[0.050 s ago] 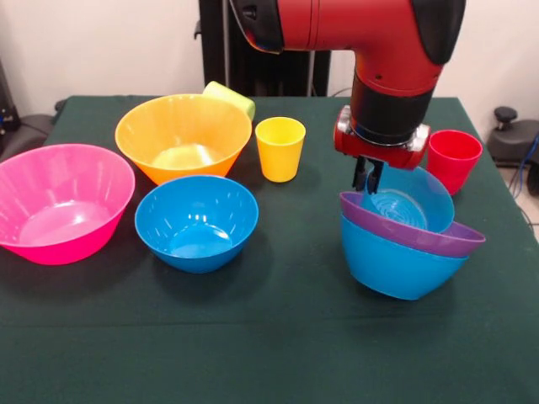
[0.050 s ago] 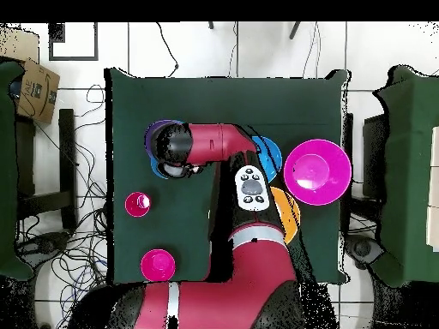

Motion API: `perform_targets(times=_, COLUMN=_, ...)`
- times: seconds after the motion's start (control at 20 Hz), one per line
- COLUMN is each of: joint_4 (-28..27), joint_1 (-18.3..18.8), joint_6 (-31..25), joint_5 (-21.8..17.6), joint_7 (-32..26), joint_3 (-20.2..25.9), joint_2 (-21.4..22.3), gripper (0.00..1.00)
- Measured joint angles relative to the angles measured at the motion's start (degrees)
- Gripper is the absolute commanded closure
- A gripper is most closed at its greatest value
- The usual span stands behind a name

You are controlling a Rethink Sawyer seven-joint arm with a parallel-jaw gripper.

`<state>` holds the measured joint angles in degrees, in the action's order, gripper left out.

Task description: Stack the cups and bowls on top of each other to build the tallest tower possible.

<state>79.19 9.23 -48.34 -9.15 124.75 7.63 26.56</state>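
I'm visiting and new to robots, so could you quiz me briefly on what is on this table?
1. True or false: the purple bowl sits inside a blue bowl.
2. Which lies on its side behind the orange bowl? A) yellow cup B) lime green cup C) red cup
3. Fill in: the gripper reaches into the small translucent ____ bowl.

Key: 1 true; 2 B; 3 blue.

Pink bowl (image 1: 61, 202) sits upright at the surface's left edge, orange bowl (image 1: 184, 135) behind it, and a blue bowl (image 1: 197, 222) in front of the orange. Yellow cup (image 1: 280, 147) stands mid-surface; lime cup (image 1: 229, 98) is tipped behind the orange bowl. On the right, the tower (image 1: 404, 240): blue bowl, tilted purple one, translucent blue one on top. Red cup (image 1: 453, 160) stands just behind.
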Motion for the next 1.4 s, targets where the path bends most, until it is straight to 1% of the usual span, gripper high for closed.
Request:
perform_targets(times=0.4, joint_4=-1.0, joint_1=0.2, joint_6=0.0, joint_5=0.1, joint_7=0.0, joint_3=0.0, joint_2=-0.1, gripper=1.0)
perform_targets(times=0.85, joint_4=-6.0, joint_1=1.0, joint_6=0.0, joint_5=0.1, joint_7=0.0, joint_3=0.0, joint_2=-1.1, gripper=1.0)
perform_targets(times=1.2, joint_4=-14.0, joint_1=1.0, joint_6=-0.5, joint_5=0.1, joint_7=0.0, joint_3=-0.1, joint_2=-6.0, gripper=1.0)
perform_targets(times=1.4, joint_4=-16.5, joint_1=1.1, joint_6=-0.9, joint_5=0.1, joint_7=0.0, joint_3=-0.1, joint_2=-7.8, gripper=1.0)
